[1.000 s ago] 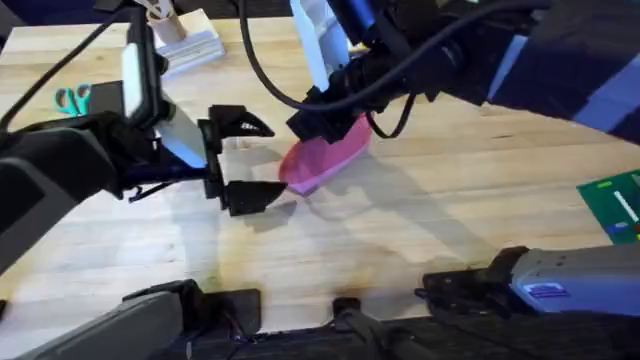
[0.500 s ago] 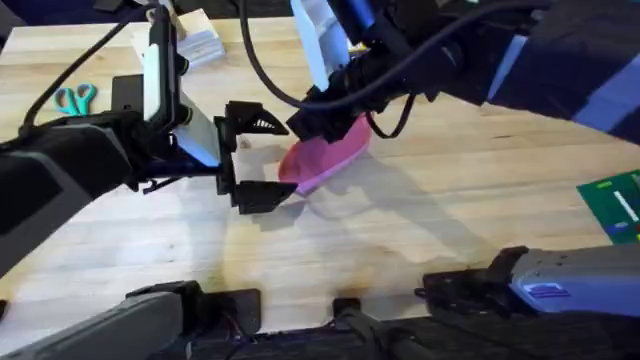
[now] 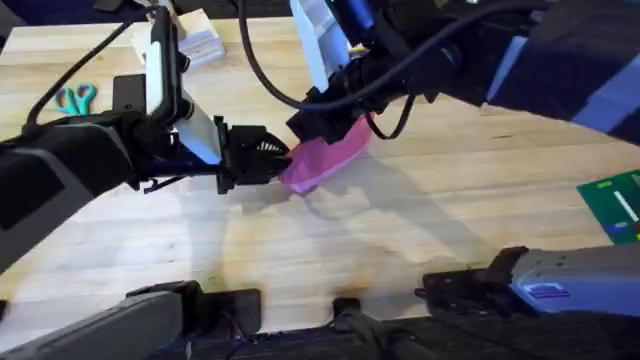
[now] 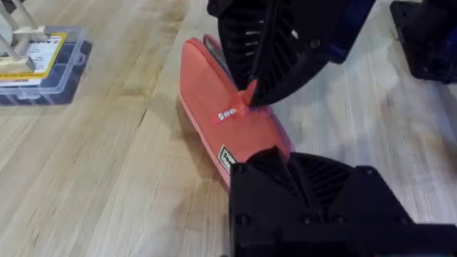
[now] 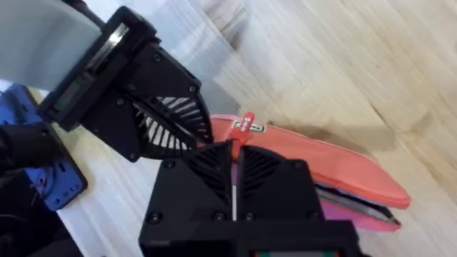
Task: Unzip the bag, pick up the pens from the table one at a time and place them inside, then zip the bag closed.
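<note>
Left end effector (image 3: 268, 160) clenched on the bag's (image 3: 330, 155) near-left end; right end effector (image 3: 318, 112) grips the zipper pull (image 5: 245, 125). Bag's long axis runs near-left to far-right.

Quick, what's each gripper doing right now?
Left gripper: shut on the end of the bag.
Right gripper: shut on the bag's zipper pull.

Count of things on the surface

One pink bag (image 3: 325, 158), two robot hands — the left hand (image 3: 262, 160) and the right hand (image 3: 322, 118), one pair of teal scissors (image 3: 72, 98), one white box (image 3: 196, 38), one clear plastic case (image 4: 39, 64), one green board (image 3: 615, 205).
</note>
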